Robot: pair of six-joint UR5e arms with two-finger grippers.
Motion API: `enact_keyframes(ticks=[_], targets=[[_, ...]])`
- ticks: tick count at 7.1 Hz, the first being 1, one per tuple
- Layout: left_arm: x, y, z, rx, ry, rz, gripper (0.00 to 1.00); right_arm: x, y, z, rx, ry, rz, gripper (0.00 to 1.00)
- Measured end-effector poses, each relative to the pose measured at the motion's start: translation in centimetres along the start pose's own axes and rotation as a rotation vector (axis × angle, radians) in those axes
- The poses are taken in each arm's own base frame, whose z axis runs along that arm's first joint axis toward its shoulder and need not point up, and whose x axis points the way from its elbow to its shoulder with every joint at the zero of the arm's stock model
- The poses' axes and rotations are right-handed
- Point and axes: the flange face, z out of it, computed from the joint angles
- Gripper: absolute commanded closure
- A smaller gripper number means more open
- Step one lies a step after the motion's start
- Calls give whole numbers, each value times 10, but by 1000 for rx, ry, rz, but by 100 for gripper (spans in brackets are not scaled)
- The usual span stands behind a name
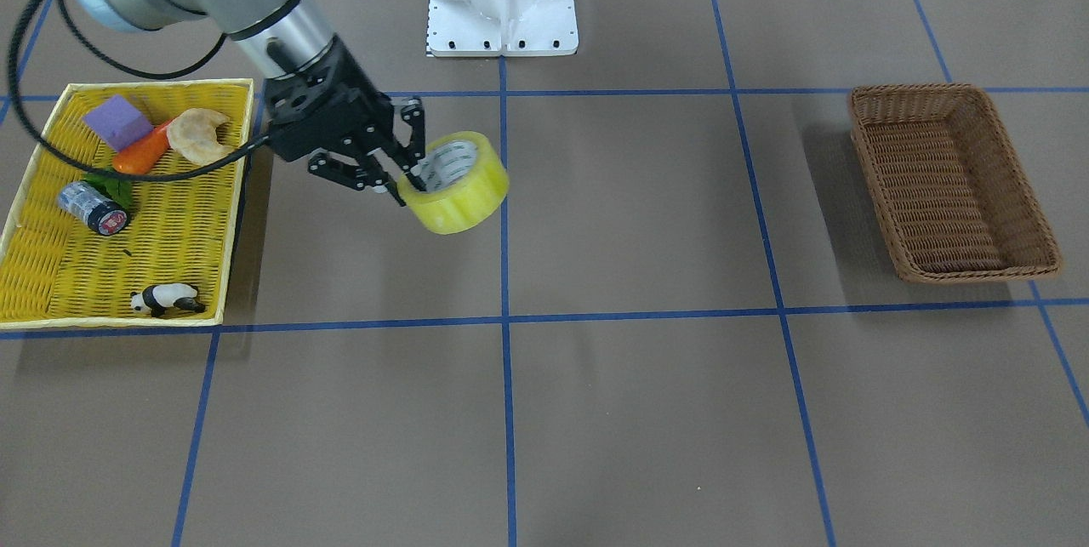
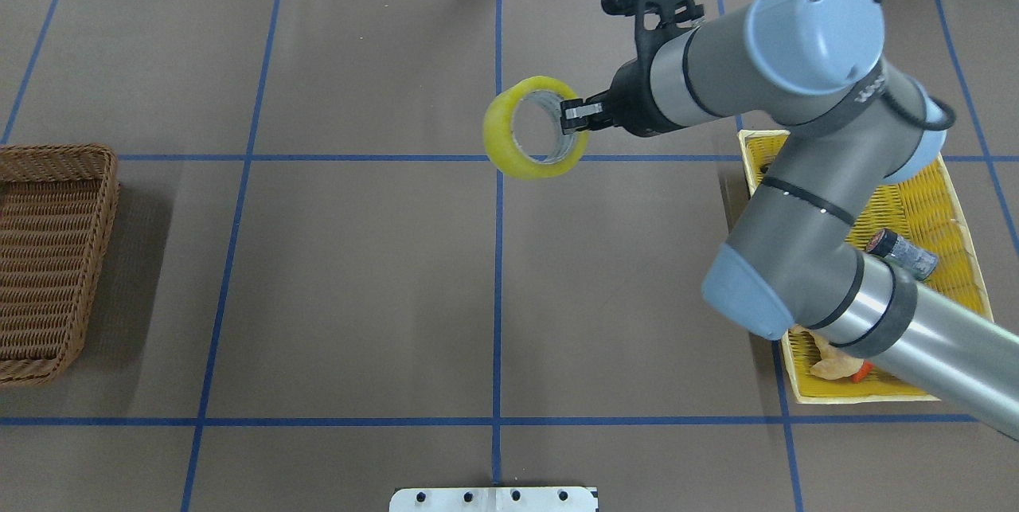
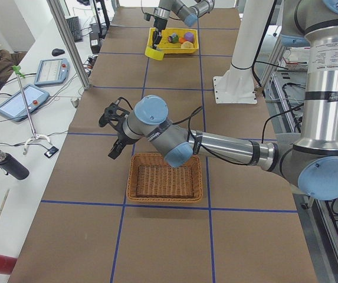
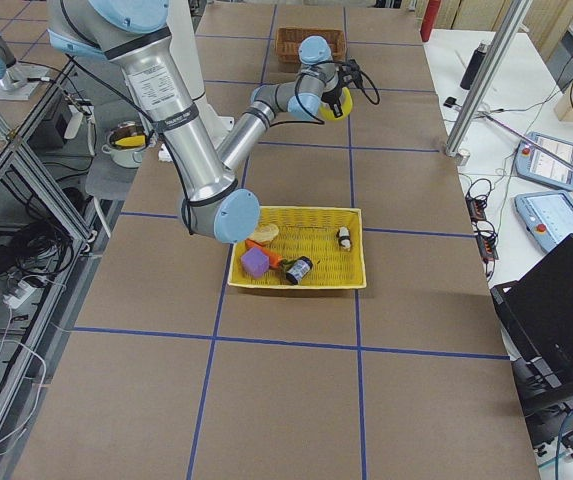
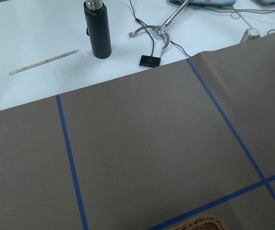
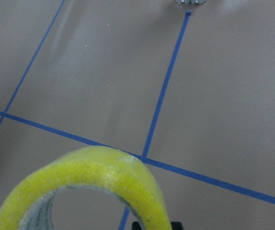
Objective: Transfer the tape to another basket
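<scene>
Now your right tool (image 1: 408, 183) is clamped on the tape (image 1: 464, 198). One finger sits inside the hole of the roll and the other presses on the yellow outside, so the wall of the roll is pinched between them. The tape is up in the air, off the bench (image 1: 647, 411), and it tips a bit to one side. It hangs over the middle blue line (image 2: 497, 273), between the two baskets.

You can see the brown basket (image 1: 944, 181) far off at the other end of the bench. It has nothing in it. The tape is well apart from it and nearer to the yellow tray (image 1: 170, 241).

Look in the yellow tray and you find a purple block (image 1: 117, 122), a carrot (image 1: 143, 154), a pale bread piece (image 1: 197, 135), a small grey can (image 1: 92, 207) and a toy panda (image 1: 166, 299). The block, carrot and bread piece sit close together at one end. The panda stands alone at the other end.

Your left tool (image 3: 115, 144) hangs over the bench near the brown basket, on the side away from the robot. It shows only in the side view, but you can tell it is spread. The left wrist camera looks down on bare bench with just the basket's rim at the bottom edge.
</scene>
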Motion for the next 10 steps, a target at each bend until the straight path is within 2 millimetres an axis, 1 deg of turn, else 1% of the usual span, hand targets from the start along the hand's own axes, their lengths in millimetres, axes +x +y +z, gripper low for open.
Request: enact_keyframes(ticks=[1,2,3,4,5,6,7,9,10], targets=[[26,-4,5,0,34,-7,2,-41,17,12,46,-9,7,100],[51,-5,12,-12,80,-4,2,-78,33,20,86,-18,13,100],[79,-4,20,-25,135,-4,2,-109,46,30,122,-22,17,100],[106,-2,29,-31,192,-5,2,-140,52,42,153,-18,24,100],[130,4,38,-37,248,-2,2,-169,53,57,179,-10,36,100],[149,10,45,-49,304,11,2,-197,51,70,199,0,46,100],[162,16,50,-66,355,31,2,-220,50,79,210,3,49,100],[186,26,58,-104,442,81,2,-263,43,88,217,-6,49,100],[200,26,65,-117,475,106,2,-280,42,92,221,-17,49,100]])
